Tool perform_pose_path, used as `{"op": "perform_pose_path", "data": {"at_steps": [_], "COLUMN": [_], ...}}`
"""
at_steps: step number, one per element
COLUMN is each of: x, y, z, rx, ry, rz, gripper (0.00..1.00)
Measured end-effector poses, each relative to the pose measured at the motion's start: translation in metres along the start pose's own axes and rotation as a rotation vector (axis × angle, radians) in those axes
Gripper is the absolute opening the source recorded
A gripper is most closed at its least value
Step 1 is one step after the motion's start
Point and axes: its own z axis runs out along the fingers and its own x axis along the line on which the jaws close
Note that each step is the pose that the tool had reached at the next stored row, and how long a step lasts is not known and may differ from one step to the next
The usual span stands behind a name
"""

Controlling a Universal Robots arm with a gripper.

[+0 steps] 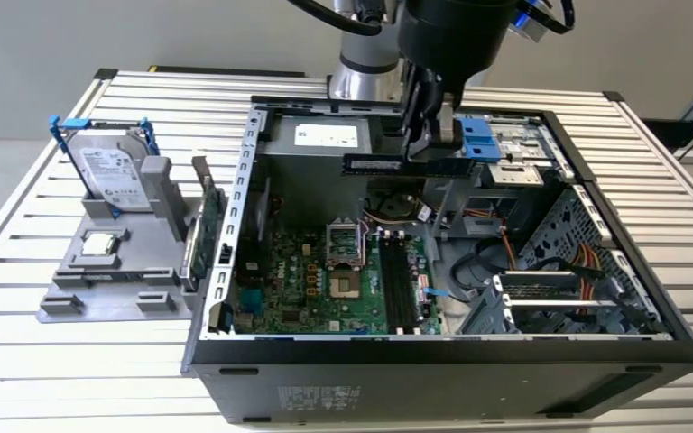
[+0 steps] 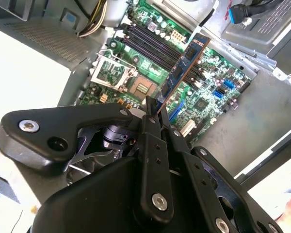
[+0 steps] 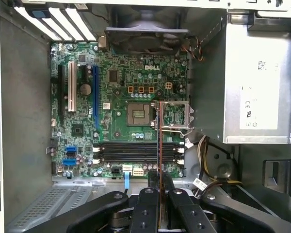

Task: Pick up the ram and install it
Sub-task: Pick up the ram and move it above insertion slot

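Observation:
My gripper [image 1: 426, 155] hangs over the open computer case [image 1: 443, 347], shut on the ram [image 1: 397, 165], a slim dark stick held level above the motherboard [image 1: 310, 280]. In the second wrist view the ram [image 2: 182, 72] juts out from the gripper [image 2: 153, 109], blue-green with black chips. In the first wrist view the ram [image 3: 159, 141] appears edge-on as a thin line rising from the gripper [image 3: 159, 188], crossing the black memory slots [image 3: 136, 151]. The memory slots [image 1: 397, 287] lie well below the stick, and they also show in the second wrist view [image 2: 150, 43].
At the exterior view's left, a grey stand [image 1: 112, 284] holds a silver hard drive [image 1: 118, 176] in a blue-clipped frame and a green expansion card [image 1: 208, 230]. Inside the case are a power supply [image 3: 257, 97], a fan [image 3: 145, 34], cables [image 1: 503, 244] and a drive cage [image 1: 576, 234].

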Motion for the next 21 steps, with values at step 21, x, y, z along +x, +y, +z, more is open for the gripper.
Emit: {"op": "perform_pose_path", "data": {"at_steps": [21], "x": [-0.0068], "y": [-0.0055], "z": [0.0001], "rx": [0.0006], "ry": [-0.0005], "rz": [0.024], "gripper": [0.0]}}
